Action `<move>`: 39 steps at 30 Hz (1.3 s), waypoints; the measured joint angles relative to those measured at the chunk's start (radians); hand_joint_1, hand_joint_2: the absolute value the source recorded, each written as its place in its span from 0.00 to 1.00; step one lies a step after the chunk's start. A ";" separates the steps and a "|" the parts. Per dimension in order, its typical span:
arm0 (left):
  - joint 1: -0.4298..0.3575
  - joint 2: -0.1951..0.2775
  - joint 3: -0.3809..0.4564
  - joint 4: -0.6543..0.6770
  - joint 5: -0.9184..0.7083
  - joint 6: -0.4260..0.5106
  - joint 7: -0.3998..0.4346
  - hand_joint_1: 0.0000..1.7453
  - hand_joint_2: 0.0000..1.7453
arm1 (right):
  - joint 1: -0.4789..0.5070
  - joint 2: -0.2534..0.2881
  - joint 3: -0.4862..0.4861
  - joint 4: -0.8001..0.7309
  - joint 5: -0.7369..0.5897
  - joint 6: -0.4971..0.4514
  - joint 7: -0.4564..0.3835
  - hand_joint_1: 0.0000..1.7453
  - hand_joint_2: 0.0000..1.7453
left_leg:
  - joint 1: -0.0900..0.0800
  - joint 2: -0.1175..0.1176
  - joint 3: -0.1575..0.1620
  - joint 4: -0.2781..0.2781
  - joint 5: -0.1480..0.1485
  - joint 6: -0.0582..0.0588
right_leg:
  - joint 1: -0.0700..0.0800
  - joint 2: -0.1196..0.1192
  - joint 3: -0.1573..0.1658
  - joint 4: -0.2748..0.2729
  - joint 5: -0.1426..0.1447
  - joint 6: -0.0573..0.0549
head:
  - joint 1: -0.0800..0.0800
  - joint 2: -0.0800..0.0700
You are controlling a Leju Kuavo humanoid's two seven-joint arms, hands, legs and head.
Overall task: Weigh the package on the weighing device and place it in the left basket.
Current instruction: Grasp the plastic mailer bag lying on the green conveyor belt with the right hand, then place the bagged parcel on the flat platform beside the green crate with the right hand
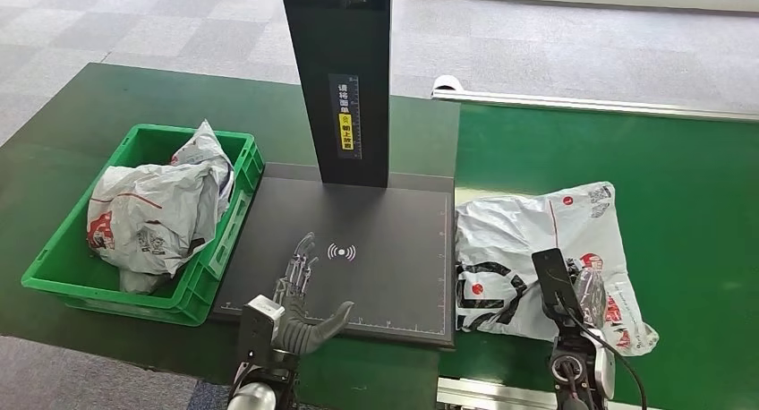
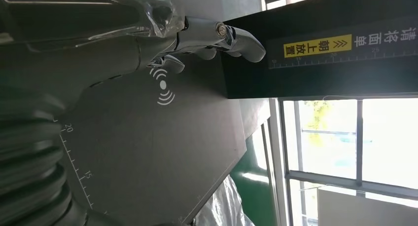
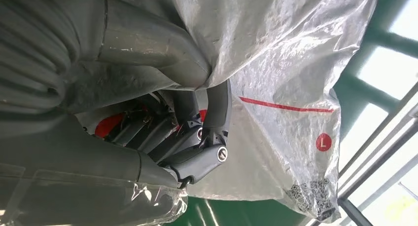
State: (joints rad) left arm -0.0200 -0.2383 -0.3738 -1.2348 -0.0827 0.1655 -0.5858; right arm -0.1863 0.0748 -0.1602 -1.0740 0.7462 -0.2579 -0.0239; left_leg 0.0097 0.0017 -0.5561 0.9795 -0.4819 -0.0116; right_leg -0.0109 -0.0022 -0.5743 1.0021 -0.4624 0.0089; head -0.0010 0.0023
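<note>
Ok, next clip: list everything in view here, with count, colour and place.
package: one, white with red and black print, on the green belt right of the scale.
weighing device: one, black platform with upright post, centre.
basket: one, green, left of the scale, holding white packages; count unclear.
belt: green, under the package.
left hand: silver, fingers apart above the platform, holding nothing.
right hand: fingers curled into the package's plastic.

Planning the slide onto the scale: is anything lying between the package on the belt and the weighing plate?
Nothing visible lies between them. The package sits right beside the weighing plate, with the right hand on it. The left hand hovers open over the plate's near left part, and the black post stands at its far edge.
</note>
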 joint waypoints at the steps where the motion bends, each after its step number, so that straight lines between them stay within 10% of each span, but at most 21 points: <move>1: 0.000 0.001 0.001 0.000 0.000 0.000 -0.001 0.00 1.00 | 0.003 0.001 0.000 -0.012 -0.001 -0.001 -0.001 1.00 1.00 | 0.000 0.000 0.000 0.000 0.000 0.000 | 0.000 0.000 0.000 0.000 0.000 0.000 | 0.000 0.000; 27: 0.024 0.007 0.048 -0.130 0.009 0.018 -0.028 0.00 1.00 | 0.215 0.053 -0.044 -0.532 -0.311 -0.249 -0.332 1.00 1.00 | 0.000 0.000 -0.001 0.000 0.000 0.000 | 0.000 0.000 0.000 0.000 0.000 0.000 | 0.000 0.000; 39: 0.046 0.015 0.106 -0.194 0.013 0.049 -0.049 0.00 1.00 | 0.182 0.065 0.139 -0.434 -0.368 0.137 -0.270 1.00 1.00 | 0.000 0.000 0.000 -0.001 0.000 0.000 | 0.000 0.000 0.000 0.000 0.000 0.000 | 0.000 0.000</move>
State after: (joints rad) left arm 0.0255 -0.2234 -0.2674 -1.4285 -0.0696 0.2141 -0.6351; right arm -0.0044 0.1395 -0.0210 -1.5077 0.3781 -0.1207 -0.2937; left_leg 0.0099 0.0021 -0.5557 0.9790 -0.4816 -0.0119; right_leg -0.0105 -0.0020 -0.5738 1.0022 -0.4625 0.0088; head -0.0011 0.0023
